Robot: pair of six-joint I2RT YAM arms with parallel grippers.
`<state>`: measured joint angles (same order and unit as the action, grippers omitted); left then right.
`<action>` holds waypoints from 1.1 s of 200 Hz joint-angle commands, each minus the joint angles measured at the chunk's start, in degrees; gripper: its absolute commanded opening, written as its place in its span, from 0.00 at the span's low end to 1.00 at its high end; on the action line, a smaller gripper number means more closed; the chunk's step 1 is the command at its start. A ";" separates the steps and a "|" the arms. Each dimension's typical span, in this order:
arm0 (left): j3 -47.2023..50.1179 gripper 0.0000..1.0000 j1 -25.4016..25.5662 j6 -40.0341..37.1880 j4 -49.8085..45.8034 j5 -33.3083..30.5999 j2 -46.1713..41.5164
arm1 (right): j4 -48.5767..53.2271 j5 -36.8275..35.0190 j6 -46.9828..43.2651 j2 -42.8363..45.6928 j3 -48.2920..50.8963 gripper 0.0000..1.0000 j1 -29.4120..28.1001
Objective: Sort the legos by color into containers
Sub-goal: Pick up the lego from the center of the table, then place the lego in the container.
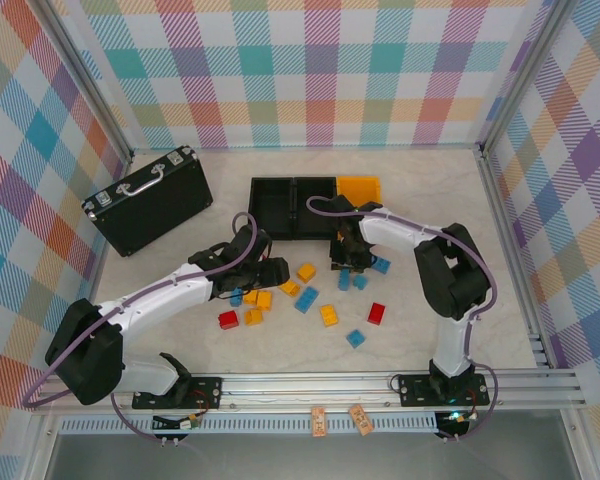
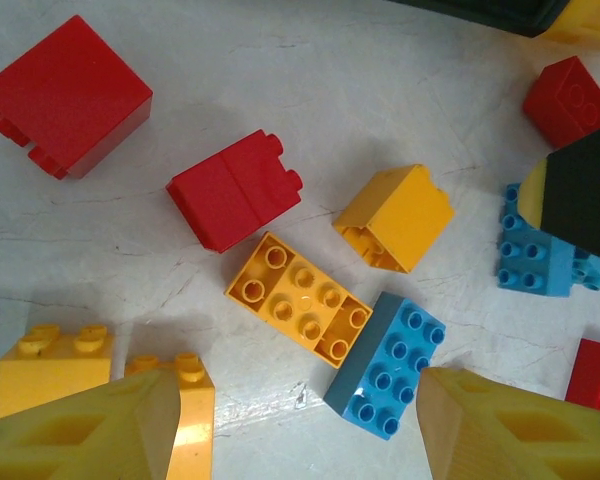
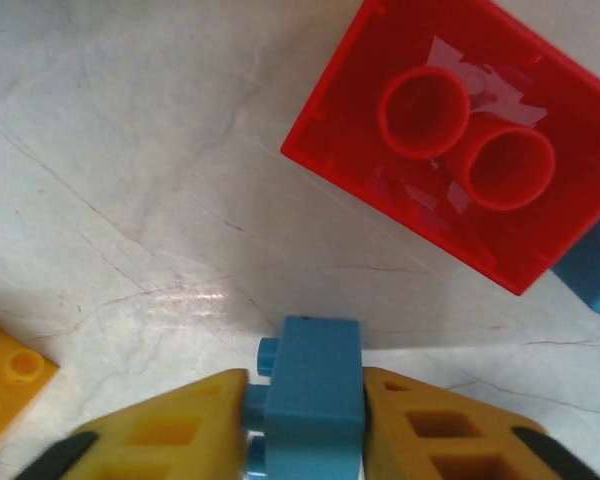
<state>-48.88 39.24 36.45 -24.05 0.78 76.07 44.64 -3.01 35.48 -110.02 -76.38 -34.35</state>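
Note:
Red, orange and blue legos lie scattered on the pale table [image 1: 420,330]. My right gripper [image 3: 305,388] is shut on a small blue lego [image 3: 315,400], just above the table beside an upturned red brick [image 3: 460,130]. In the top view that gripper [image 1: 347,260] is low in front of the containers: two black bins [image 1: 272,205] [image 1: 315,205] and an orange one [image 1: 360,188]. My left gripper [image 2: 300,420] is open over the table. A blue eight-stud brick [image 2: 387,366] lies by its right finger and an orange brick [image 2: 298,298] just beyond.
A larger black case [image 1: 148,198] with metal trim lies at the back left. Loose bricks sit between the arms: orange [image 1: 328,315], red [image 1: 376,313], blue [image 1: 355,338], red [image 1: 228,319]. Checkered walls enclose the table on three sides.

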 commanded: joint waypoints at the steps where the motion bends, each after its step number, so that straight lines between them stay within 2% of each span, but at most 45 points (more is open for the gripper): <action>1: 0.96 0.64 0.13 0.42 -0.99 -0.60 -1.10 | 1.50 -0.60 -0.54 -0.64 -2.15 0.24 -0.77; 43: 1.51 0.64 0.06 0.86 -0.75 -1.04 -2.14 | 3.25 -0.40 -1.55 1.26 -5.21 0.16 -1.77; 97: 1.65 0.64 -0.01 1.26 0.12 -1.30 -3.86 | 5.99 -0.59 -3.82 1.51 -14.12 0.15 -2.13; 220: 2.48 0.65 -0.36 0.83 2.26 -0.86 -8.11 | 14.30 -2.97 -7.10 -19.44 -47.28 0.17 1.03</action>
<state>-47.77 39.20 36.86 -23.20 0.32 69.89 55.42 -5.19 29.10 -126.58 -118.58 -34.74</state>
